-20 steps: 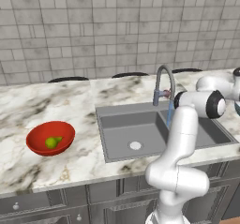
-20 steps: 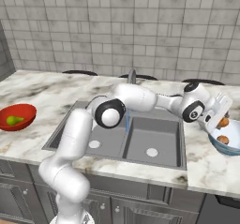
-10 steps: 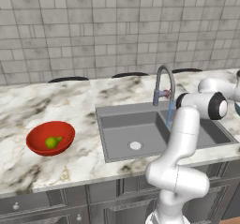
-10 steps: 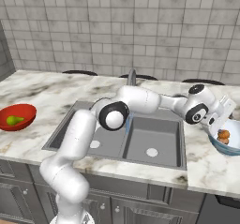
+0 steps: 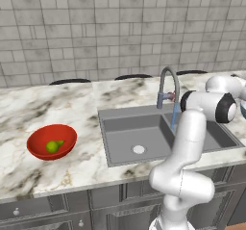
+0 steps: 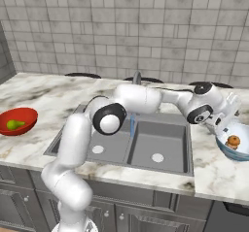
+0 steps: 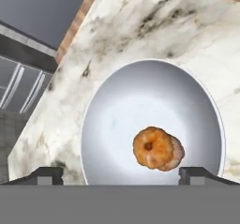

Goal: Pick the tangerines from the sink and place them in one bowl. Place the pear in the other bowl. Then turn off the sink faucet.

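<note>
1. Released since the earlier frame, the tangerines (image 7: 158, 149) now lie in the pale bowl (image 7: 117, 106), clear of the gripper (image 7: 121, 173), whose jaws stand wide.
2. Arm reaches right across the sink (image 6: 168, 143).
3. Pear (image 6: 14, 124) sits in the red bowl (image 6: 29, 115).

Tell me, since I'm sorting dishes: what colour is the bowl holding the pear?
Glossy red bowl, clearest in the left base view; pear is yellow-green.

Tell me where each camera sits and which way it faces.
Left base view: behind-left of the arm, facing the sink, faucet and red bowl; arm rises lower right.
Right base view: behind-right, facing the same sink; arm reaches right to the pale bowl.
Hand view: looks down into that pale bowl at tangerines; gripper jaws open.
Both base views share the pear.
</note>
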